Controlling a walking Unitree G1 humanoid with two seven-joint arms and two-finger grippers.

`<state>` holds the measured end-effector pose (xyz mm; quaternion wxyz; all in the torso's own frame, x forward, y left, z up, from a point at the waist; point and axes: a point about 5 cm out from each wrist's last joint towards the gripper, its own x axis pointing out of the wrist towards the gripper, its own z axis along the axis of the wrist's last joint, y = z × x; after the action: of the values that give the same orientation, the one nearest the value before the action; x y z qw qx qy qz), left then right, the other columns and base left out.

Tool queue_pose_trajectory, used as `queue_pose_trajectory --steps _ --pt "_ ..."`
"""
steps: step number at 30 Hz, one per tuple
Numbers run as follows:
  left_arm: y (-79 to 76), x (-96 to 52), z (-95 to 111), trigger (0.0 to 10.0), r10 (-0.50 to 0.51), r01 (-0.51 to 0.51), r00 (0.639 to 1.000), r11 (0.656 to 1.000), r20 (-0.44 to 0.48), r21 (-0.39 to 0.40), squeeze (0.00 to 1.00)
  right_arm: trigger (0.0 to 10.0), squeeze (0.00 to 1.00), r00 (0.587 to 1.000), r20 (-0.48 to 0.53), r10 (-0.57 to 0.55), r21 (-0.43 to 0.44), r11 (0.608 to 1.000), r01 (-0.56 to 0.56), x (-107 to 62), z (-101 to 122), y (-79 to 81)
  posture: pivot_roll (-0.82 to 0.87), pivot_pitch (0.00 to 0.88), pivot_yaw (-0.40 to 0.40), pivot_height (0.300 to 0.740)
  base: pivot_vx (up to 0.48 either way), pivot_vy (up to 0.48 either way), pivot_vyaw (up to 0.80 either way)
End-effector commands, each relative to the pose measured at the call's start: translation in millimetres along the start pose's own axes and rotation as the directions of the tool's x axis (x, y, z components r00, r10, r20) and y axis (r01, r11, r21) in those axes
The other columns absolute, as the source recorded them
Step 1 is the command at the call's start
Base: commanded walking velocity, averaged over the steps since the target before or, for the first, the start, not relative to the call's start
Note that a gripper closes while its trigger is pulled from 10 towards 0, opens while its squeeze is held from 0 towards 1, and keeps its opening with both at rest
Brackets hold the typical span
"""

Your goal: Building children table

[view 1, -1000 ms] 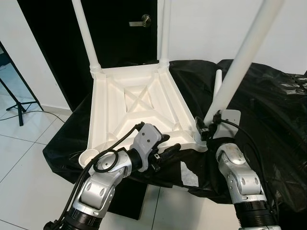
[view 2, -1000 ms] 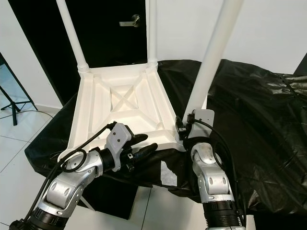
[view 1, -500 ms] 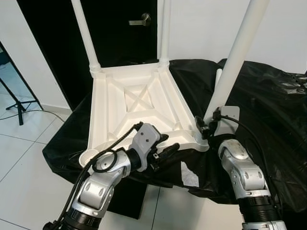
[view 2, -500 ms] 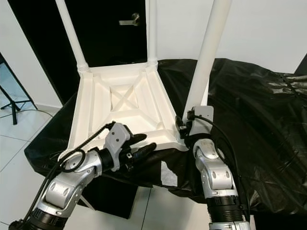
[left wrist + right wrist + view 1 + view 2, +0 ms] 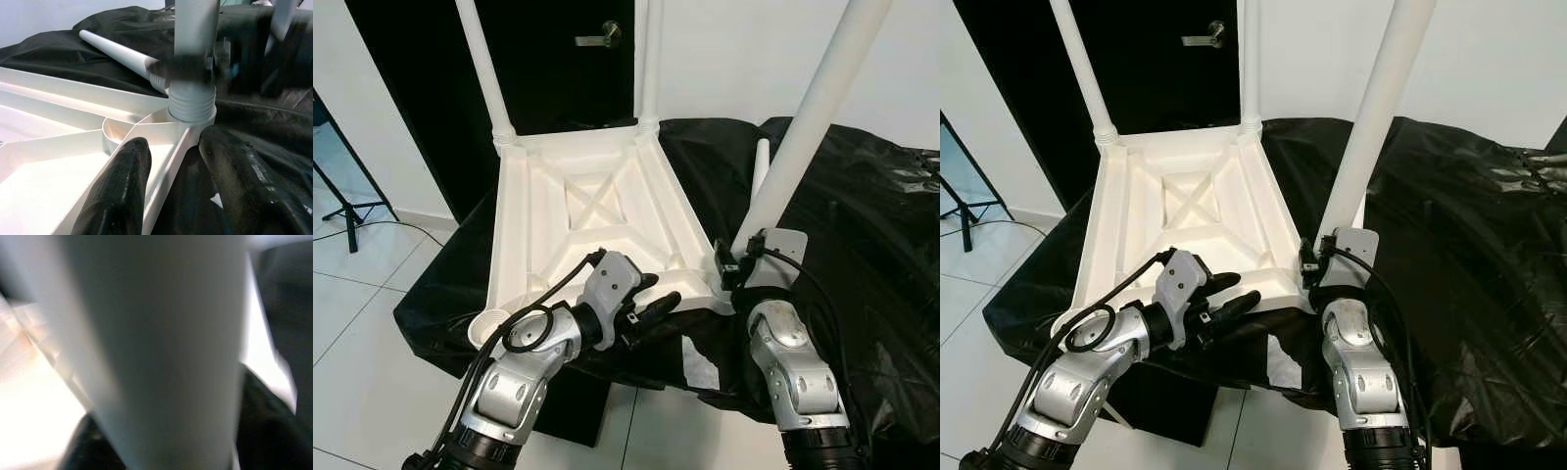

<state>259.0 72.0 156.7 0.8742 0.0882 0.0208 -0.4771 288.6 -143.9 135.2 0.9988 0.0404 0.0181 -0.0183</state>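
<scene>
**Third leg going into the near right corner socket**

On the desk, draped in black plastic sheet [image 5: 862, 225], the white children's table top [image 5: 587, 215] lies upside down, ribbed underside up. Two legs already stand in the far corner sockets: the far left leg [image 5: 481, 69] and the far right leg [image 5: 649, 59].

Judging by the layout, the step in hand is seating the third leg [image 5: 803, 127] in the near right corner socket [image 5: 191, 100]. The right tool [image 5: 736, 262] is closed around this leg just above its base, and the leg leans slightly to the right. The left tool [image 5: 651, 299] is open, its fingers [image 5: 122, 191] straddling the near rim of the table top, which probably steadies the piece. The near left socket [image 5: 489, 328] is unfilled, and a fourth leg [image 5: 761, 166] lies loose on the sheet behind the third one.

Next, the leg likely needs bringing upright and pressing or turning until its ribbed collar sits home, with the top kept from sliding.

From the left wrist view, the collar is seen resting on the socket and the spare leg lying on the sheet beyond it, detail the head views leave cramped. From the right wrist view comes a blurred close white shaft, confirming contact but not the seating.
</scene>
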Motion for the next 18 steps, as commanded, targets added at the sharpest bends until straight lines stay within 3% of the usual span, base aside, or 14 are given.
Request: queue_pose_trajectory --steps 1,2,5,8,9,11,12,15,18 --pt "2.8 0.2 1 10.0 0.025 -0.025 1.000 1.000 -0.001 0.007 0.00 10.0 0.83 0.998 -0.060 -0.010 0.014 1.000 0.011 -1.0 -13 -6.1 0.01 0.000 0.010 0.740 0.000 0.000 0.00" --pt "3.0 0.9 1 10.0 0.024 -0.024 1.000 1.000 0.000 0.008 0.00 10.0 1.00 0.999 -0.036 0.011 0.004 1.000 -0.011 0.6 -10 -9.4 0.01 0.000 0.011 0.740 0.000 0.000 0.00" --pt "3.2 1.4 2 10.0 0.024 -0.024 1.000 1.000 0.001 0.008 0.00 10.0 1.00 0.999 -0.013 0.037 0.003 0.999 -0.037 1.7 -6 -11.5 0.01 0.000 0.011 0.740 0.000 0.000 0.00" --pt "3.8 1.6 3 10.0 0.022 -0.022 1.000 1.000 0.003 0.010 0.00 10.0 1.00 0.988 0.031 0.149 -0.028 0.989 -0.148 5.4 1 -17.5 0.01 0.000 0.013 0.740 0.000 0.000 0.00" --pt "4.0 1.3 3 10.0 0.021 -0.021 1.000 1.000 0.004 0.011 0.00 10.0 0.76 0.978 0.040 0.206 -0.051 0.978 -0.204 7.0 4 -20.3 0.01 0.000 0.010 0.740 0.000 0.000 0.00" --pt "4.0 1.3 3 10.0 0.021 -0.021 1.000 1.000 0.004 0.011 0.00 10.0 0.76 0.978 0.040 0.206 -0.051 0.978 -0.204 7.0 4 -20.3 0.01 0.000 0.010 0.740 0.000 0.000 0.00" --pt "4.1 0.9 3 10.0 0.021 -0.021 1.000 1.000 0.004 0.012 0.00 10.0 0.04 0.968 0.049 0.248 -0.068 0.967 -0.244 8.1 7 -22.2 0.01 0.000 0.010 0.740 0.000 0.000 0.00" --pt "3.8 0.1 3 10.0 0.022 -0.022 1.000 1.000 0.004 0.012 0.00 10.0 0.00 0.949 0.054 0.311 -0.085 0.948 -0.306 9.0 10 -22.3 0.02 0.000 0.008 0.740 0.000 0.000 0.00" --pt "0.7 -1.3 1 10.0 0.015 -0.015 1.000 1.000 -0.001 0.010 0.00 10.0 0.00 0.889 0.052 0.456 -0.109 0.887 -0.449 10.3 15 -19.9 0.02 0.000 0.006 0.740 0.000 0.000 0.00"
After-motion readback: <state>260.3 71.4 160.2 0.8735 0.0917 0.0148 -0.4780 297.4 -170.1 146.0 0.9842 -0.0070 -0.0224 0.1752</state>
